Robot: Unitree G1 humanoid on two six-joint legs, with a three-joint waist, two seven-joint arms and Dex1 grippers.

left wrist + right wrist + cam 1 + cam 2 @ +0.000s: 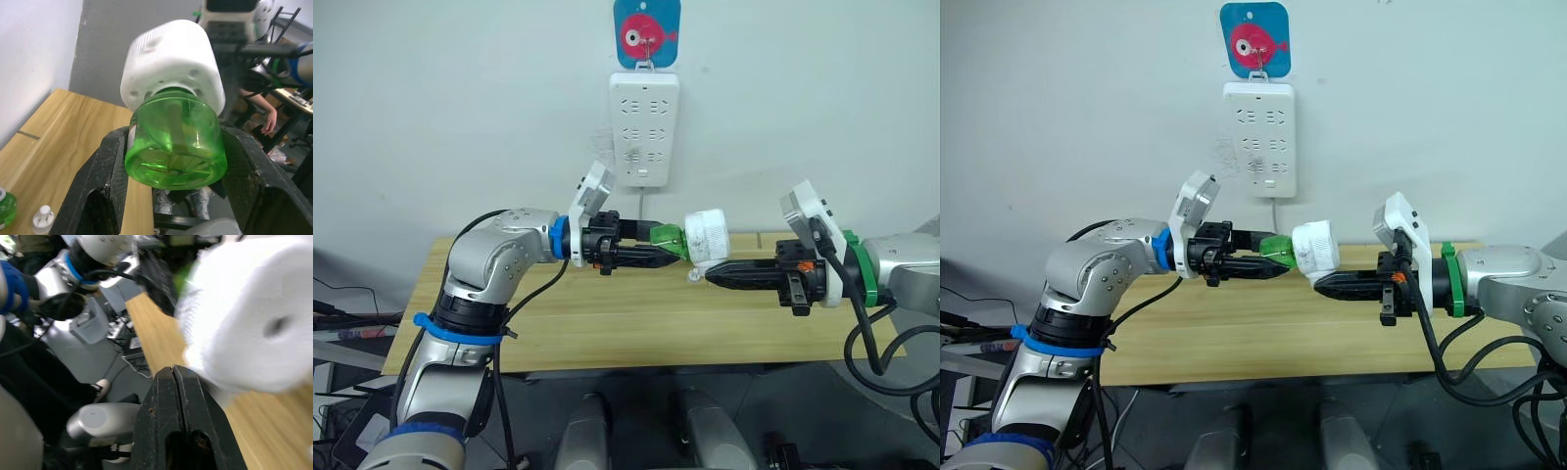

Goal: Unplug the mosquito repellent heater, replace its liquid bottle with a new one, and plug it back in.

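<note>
Flanking heater: both grippers

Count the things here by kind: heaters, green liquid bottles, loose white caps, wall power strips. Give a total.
mosquito repellent heater: 1
green liquid bottles: 2, one screwed into the heater, one at the view's edge on the table
small white cap on the table: 1
wall power strip: 1
Total: 5
</note>
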